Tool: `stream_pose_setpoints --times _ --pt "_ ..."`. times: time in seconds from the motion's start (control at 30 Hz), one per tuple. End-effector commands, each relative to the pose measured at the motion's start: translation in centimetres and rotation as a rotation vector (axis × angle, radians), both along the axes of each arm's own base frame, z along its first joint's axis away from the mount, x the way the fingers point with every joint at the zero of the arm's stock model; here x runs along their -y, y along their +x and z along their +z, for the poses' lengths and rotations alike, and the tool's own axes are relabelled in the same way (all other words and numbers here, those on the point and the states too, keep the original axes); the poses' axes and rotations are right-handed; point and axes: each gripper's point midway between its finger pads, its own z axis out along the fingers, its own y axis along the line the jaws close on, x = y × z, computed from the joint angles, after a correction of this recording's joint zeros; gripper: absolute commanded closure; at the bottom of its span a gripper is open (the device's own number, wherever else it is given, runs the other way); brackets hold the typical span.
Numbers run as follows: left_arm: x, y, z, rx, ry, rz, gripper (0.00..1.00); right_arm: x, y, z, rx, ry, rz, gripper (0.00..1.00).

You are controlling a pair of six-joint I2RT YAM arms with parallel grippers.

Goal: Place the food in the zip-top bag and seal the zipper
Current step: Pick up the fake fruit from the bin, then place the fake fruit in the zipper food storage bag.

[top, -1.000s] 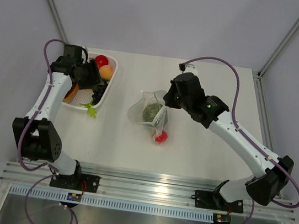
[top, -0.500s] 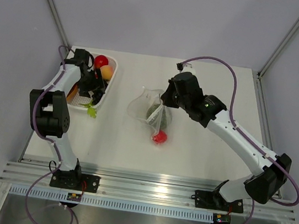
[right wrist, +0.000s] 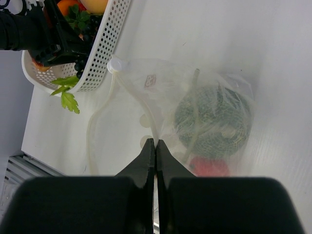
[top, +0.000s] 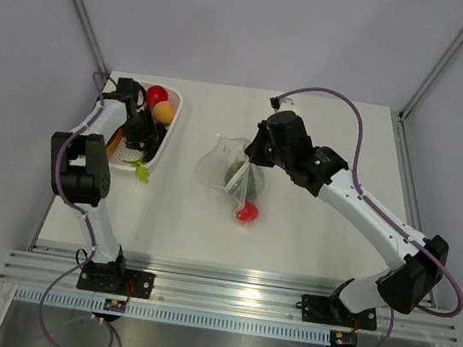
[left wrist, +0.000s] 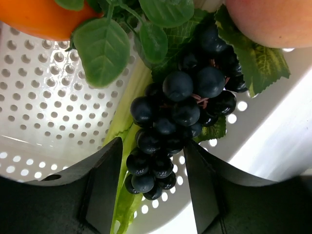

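Straddling the grape bunch point(left wrist: 178, 122) inside the tray point(left wrist: 44, 107): left hand point(left wrist: 152, 195), fingers spread either side, not closed on it. Orange ball point(left wrist: 39, 17) and peach ball point(left wrist: 273, 19) sit in the tray too. Right hand point(right wrist: 155, 146), off the tray's right side, is pinched tight on the zip-top bag point(right wrist: 146, 97) film. Green piece point(right wrist: 214, 114) and red piece point(right wrist: 209, 166) show through the plastic. Step looks like loading, partway. Next: close on the bunch, lift clear of the tray wall, carry it to the bag mouth.
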Motion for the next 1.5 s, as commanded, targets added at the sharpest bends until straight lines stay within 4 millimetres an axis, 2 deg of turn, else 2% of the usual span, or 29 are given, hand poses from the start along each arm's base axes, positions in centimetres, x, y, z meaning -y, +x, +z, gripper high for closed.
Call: stream_pose_setpoints --times 0.0,0.13,0.2,0.33,0.4,0.43,0.5,0.57,0.6,0.63,0.7,0.87,1.03,1.33,1.4,1.43,1.47 --pt "-1.1 1.7 0.3 0.065 0.035 0.025 0.44 -0.6 0.6 1.3 0.035 0.046 0.004 1.0" --pt "-0.9 1.5 -0.9 0.023 0.02 0.024 0.37 -0.8 0.6 1.3 0.033 0.055 0.009 1.0" --pt "-0.9 1.3 -1.5 0.012 0.021 0.028 0.37 -1.0 0.5 1.3 0.029 0.06 0.01 1.0" --pt "-1.2 1.3 -1.6 -0.004 0.035 0.041 0.46 -1.0 0.5 1.3 0.027 0.063 0.011 1.0" --pt "-1.3 1.4 -1.1 0.008 0.038 0.042 0.57 -1.0 0.5 1.3 0.027 0.063 0.01 1.0" --pt "-1.3 1.6 -0.4 0.025 0.038 0.043 0.65 -1.0 0.5 1.4 0.028 0.064 0.011 1.0" --pt "-1.3 1.7 0.5 0.046 0.039 0.044 0.73 -1.0 0.5 1.4 0.027 0.065 0.013 1.0" --pt "-1.3 1.8 2.5 0.092 0.04 0.047 0.82 -1.0 0.5 1.4 0.026 0.064 0.011 1.0" --pt "-1.2 1.9 3.3 0.111 0.04 0.045 0.9 -1.0 0.5 1.4 0.026 0.066 0.01 1.0" --pt "-1.3 1.9 4.9 0.149 0.045 0.045 0.93 -1.0 0.4 1.4 0.025 0.067 0.012 1.0" --pt "-1.3 1.9 6.7 0.189 0.049 0.043 1.0 -1.0 0.5 1.3 0.024 0.067 0.01 1.0" --pt "-1.6 1.2 10.8 0.266 0.081 0.036 1.0 -1.2 0.5 1.1 0.018 0.07 0.015 1.0" --pt "-2.1 0.6 13.9 0.315 0.111 0.033 1.0 -1.5 0.5 1.1 0.013 0.073 0.021 1.0" --pt "-1.0 -0.6 20.0 0.449 0.081 0.007 1.0 -2.7 0.9 1.0 -0.002 0.093 0.042 1.0" --pt "-0.4 -1.2 21.3 0.484 0.055 -0.01 1.0 -3.2 1.2 1.6 0.007 0.108 0.052 1.0" --pt "0.0 -1.4 21.7 0.492 0.043 -0.021 1.0 -3.6 1.4 1.2 0.0 0.105 0.061 1.0" --pt "0.8 -1.8 22.2 0.503 0.01 -0.053 1.0 -4.2 1.4 1.8 0.004 0.121 0.081 1.0"
